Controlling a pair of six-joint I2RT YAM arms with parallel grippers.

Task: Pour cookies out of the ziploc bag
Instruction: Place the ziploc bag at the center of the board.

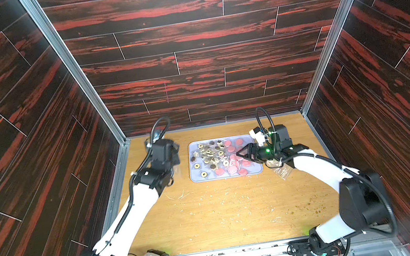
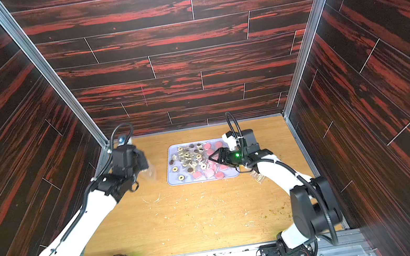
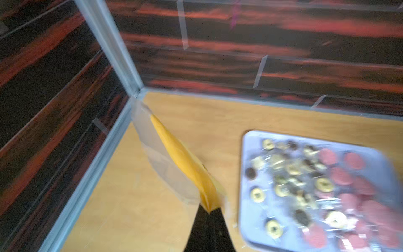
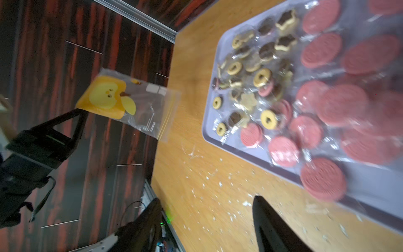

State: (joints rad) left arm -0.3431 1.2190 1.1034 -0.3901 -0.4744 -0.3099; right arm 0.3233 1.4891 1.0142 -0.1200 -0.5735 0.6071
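While the left gripper (image 3: 208, 215) is clamped on the yellow end of the one ziploc bag (image 4: 130, 102), holding it in the air left of the tray (image 1: 196, 176), the right gripper (image 4: 208, 198) hangs over the tray's right part, jaws apart with nothing between them. All the cookies (image 1: 213, 157) lie on that single tray. Pink cookies (image 4: 322, 50) fill its right half, a dozen or more, overlapping too much for an exact count. Cream and brown cookies (image 4: 262, 77), roughly twenty, crowd the left half. The right wrist view shows the bag's apple print and nothing inside it. The left wrist view shows it edge-on and blurred. Only the top views show a second bag (image 1: 282, 172), small and clear, on the table (image 1: 225, 213) beneath the right arm.
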